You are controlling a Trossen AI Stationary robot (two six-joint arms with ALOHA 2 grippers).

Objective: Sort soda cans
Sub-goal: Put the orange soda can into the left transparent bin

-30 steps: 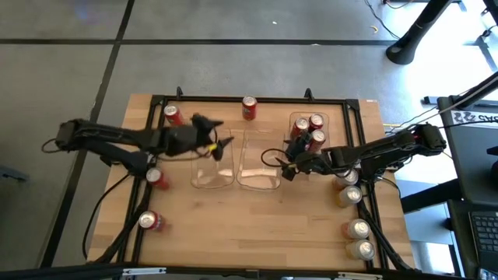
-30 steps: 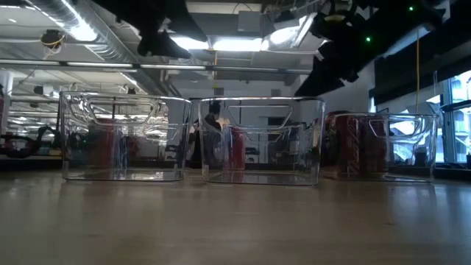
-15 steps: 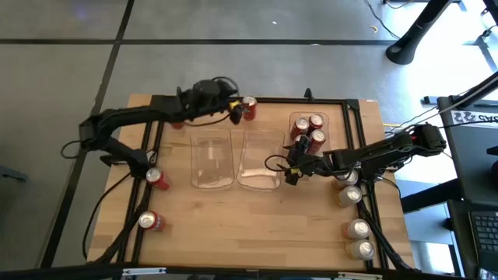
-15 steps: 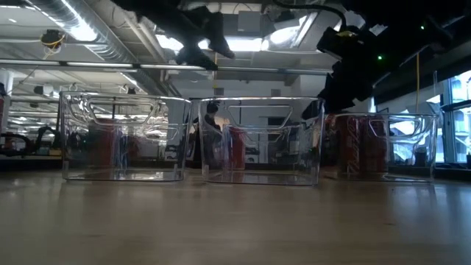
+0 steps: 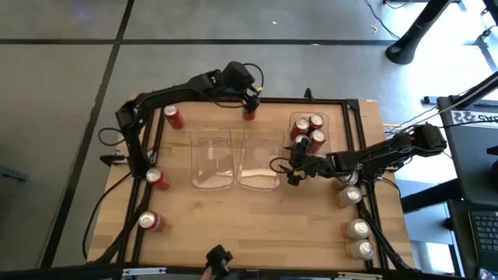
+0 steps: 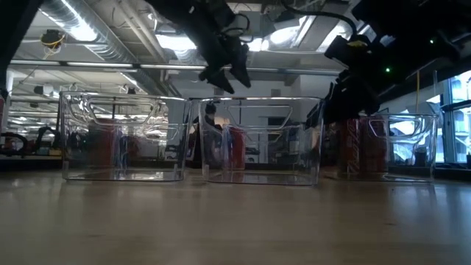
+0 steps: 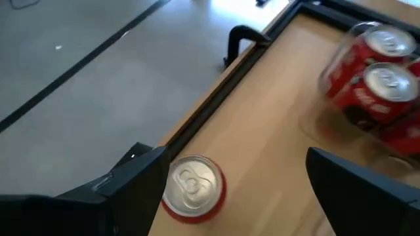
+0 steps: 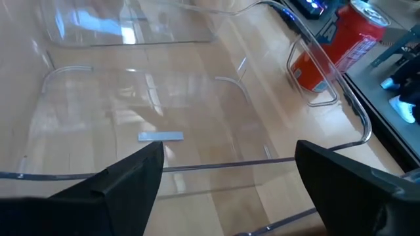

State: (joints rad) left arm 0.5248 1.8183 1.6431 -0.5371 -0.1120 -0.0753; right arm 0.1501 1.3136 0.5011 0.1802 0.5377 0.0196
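The wooden tabletop (image 5: 257,218) sits on a grey concrete floor inside a black frame, with three clear bins in a row across its middle. The left bin (image 5: 212,162) and middle bin (image 5: 259,160) look empty; the right bin (image 5: 309,134) already holds a cluster of red cans (image 5: 309,132). Other red cans stand loose on my left side, and the pale cans (image 5: 356,233) wait along the right edge.

I have the left gripper (image 5: 250,99) reached out to the far rail, its fingers spread wide above the lone red can (image 7: 193,187) standing there; in the left wrist view that can sits beside one finger, not yet squarely between them. I read this as the approach to a pick. Next I would need to centre the can in the gap, lower, and close.

The right gripper (image 5: 294,169) hovers wide open and empty between the middle and right bins.
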